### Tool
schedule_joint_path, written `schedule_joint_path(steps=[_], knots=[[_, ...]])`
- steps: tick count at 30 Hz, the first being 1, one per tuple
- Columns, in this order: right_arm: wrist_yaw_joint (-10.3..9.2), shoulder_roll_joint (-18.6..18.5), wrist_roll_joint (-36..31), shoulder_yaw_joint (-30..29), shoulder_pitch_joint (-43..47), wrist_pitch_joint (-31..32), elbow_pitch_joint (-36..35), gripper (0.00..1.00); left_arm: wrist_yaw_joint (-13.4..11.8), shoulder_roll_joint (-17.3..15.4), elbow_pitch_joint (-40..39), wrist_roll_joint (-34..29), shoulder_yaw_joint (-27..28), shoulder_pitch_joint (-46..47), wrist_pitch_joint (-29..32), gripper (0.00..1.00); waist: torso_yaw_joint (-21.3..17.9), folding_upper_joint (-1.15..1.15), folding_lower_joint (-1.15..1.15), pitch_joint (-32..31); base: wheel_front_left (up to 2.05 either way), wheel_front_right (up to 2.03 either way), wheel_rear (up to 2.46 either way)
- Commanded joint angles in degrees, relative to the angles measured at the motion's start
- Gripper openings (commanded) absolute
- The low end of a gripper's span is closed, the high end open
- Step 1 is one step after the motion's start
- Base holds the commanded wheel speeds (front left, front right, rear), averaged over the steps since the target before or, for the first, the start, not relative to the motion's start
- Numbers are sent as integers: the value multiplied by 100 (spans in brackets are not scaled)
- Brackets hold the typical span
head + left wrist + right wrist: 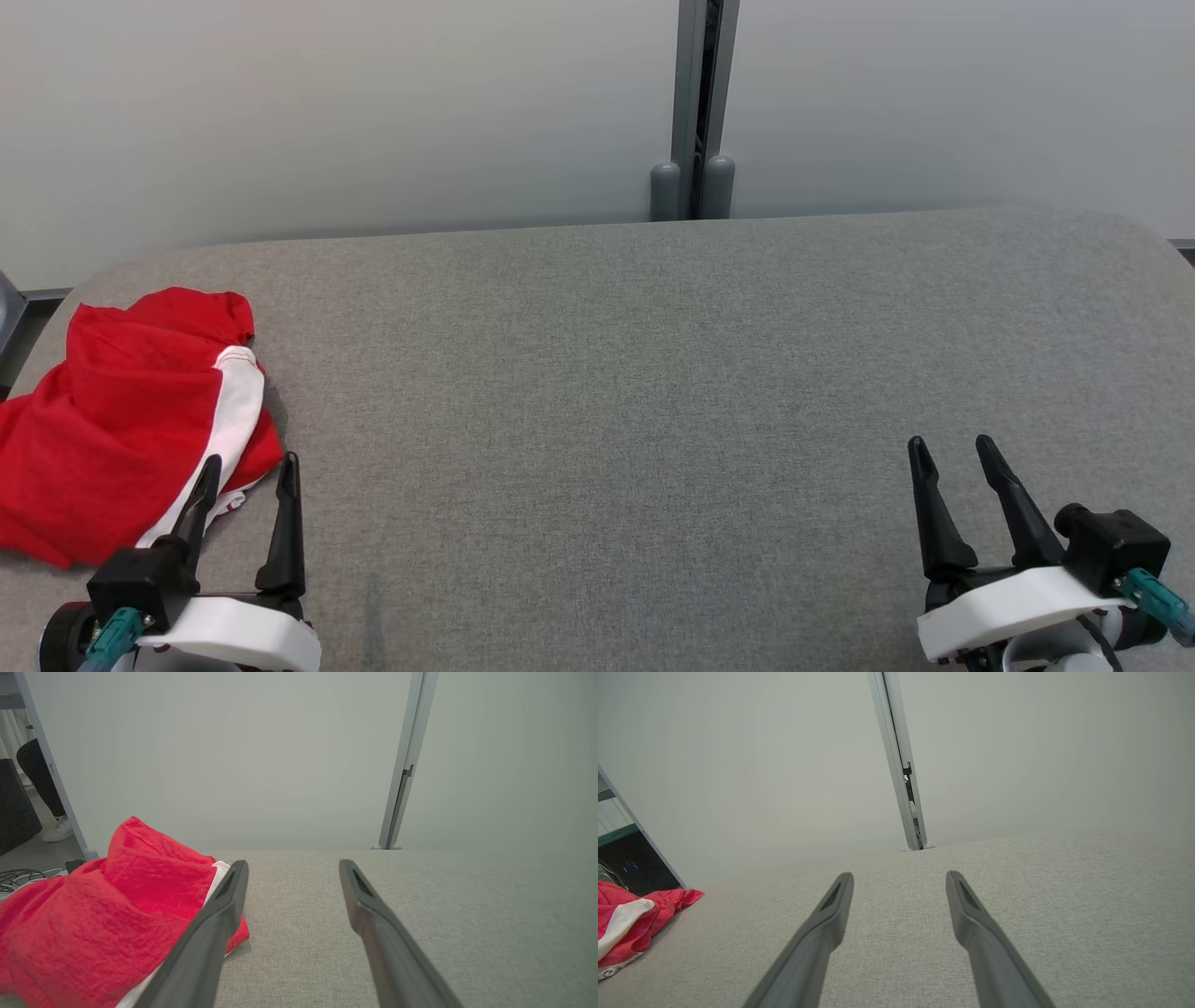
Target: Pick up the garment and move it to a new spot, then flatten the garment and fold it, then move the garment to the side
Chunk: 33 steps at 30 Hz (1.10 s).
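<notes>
— Left pincer (251,459) spread and empty, right pincer (950,441) likewise. From the head I see the red garment (121,420) crumpled at the table's (597,373) left end.
— Left wrist?
— Garment (93,914) just left of that pincer (293,863), maybe touching one finger.
— Right wrist?
— Garment (626,924) well off toward the table's left end. I judge my left arm nearer.
</notes>
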<state>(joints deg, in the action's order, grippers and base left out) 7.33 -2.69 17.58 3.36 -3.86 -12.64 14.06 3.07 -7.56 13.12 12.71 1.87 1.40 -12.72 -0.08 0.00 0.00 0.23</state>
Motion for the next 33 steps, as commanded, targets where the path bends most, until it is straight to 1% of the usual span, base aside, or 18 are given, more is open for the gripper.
schedule_joint_path(steps=[1,13,20,22,33], knots=[[25,-52,-113,2,-44,-74,12,100,29,-27,4,-139,28,40,-56,100,1,0,0,-3,0,0,0],[21,-57,-525,26,-45,-192,107,100,61,-18,74,-520,107,22,-182,100,-5,0,0,-33,0,0,0],[21,-56,-711,30,-25,-270,140,100,88,14,151,-598,91,-34,-148,100,-3,0,0,-38,0,0,0],[21,-56,-699,20,-29,-271,150,100,47,10,112,-583,93,-32,-91,100,3,0,0,-39,0,0,0],[21,-51,-564,17,-42,-270,298,100,-6,33,-102,-433,80,-105,137,100,16,0,0,-55,0,0,0]])
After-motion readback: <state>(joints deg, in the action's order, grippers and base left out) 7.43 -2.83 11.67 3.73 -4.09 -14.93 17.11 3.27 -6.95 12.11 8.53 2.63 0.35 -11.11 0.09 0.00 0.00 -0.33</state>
